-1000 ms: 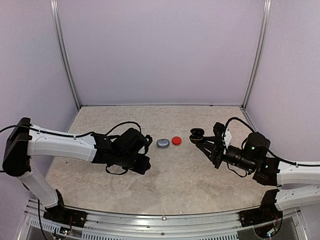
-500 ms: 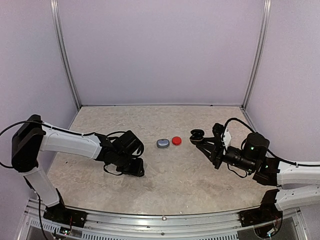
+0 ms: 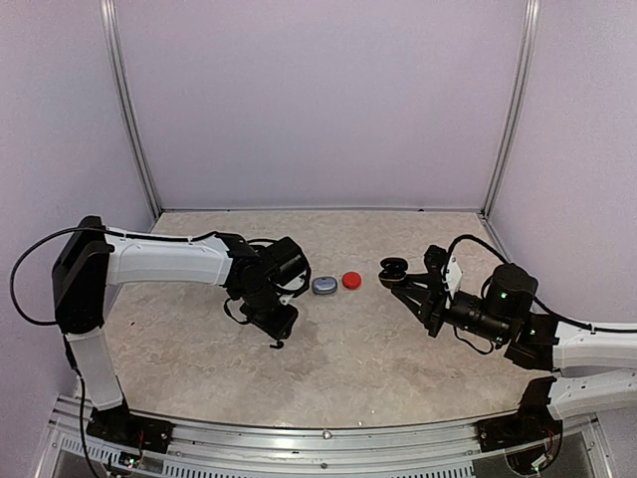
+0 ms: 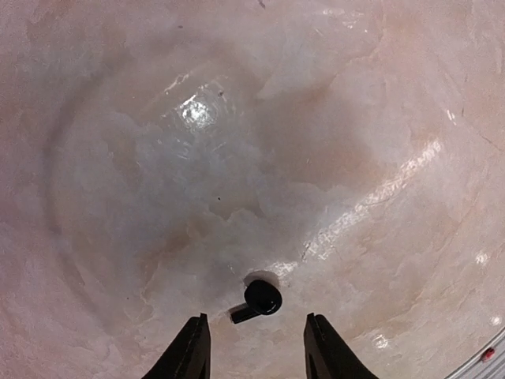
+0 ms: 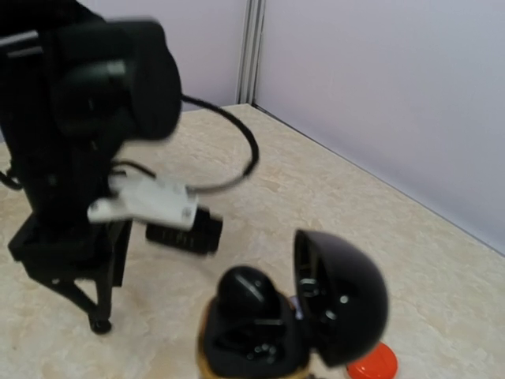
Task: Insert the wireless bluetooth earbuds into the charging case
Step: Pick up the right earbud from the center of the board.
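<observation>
Earbud (image 4: 260, 298), black, tiny, lying on bench (image 4: 237, 118) between my left fingers (image 4: 192, 355), part open. Risk: stem off-centre, closing could flick it away. Right fingers (image 3: 408, 284) gripping open black case (image 5: 292, 316).

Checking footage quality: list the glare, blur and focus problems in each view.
Top external: even light, sharp all over. Left wrist: bright glare patches on the table, black earbud sharp. Right wrist: the open black case is fairly sharp, the left arm behind it blurred.
</observation>
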Robot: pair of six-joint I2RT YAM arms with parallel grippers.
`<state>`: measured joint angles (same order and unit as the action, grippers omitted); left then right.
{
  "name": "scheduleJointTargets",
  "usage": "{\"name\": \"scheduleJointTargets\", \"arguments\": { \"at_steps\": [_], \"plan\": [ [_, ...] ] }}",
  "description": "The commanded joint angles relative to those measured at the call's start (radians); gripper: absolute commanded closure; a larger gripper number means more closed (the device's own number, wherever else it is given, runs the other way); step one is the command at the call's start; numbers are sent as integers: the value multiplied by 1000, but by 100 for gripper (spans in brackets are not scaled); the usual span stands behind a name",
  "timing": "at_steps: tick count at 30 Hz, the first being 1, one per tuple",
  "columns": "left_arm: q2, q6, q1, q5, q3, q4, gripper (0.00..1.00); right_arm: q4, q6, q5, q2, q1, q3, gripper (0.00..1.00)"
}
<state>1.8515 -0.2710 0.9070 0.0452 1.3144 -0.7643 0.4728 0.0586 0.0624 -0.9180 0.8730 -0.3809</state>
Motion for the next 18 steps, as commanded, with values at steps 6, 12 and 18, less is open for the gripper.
{"name": "scheduleJointTargets", "arguments": {
  "at_steps": [6, 12, 18],
  "plan": [
    [136, 253, 43, 77, 131, -207, 60, 4, -6, -8, 26, -11, 0, 100],
    [157, 299, 44, 110, 147, -192, 61, 4, -3, -9, 31, -11, 4, 100],
    [180, 340, 46, 118, 169, -169, 63, 11, -3, -8, 27, -11, 8, 100]
  ]
}}
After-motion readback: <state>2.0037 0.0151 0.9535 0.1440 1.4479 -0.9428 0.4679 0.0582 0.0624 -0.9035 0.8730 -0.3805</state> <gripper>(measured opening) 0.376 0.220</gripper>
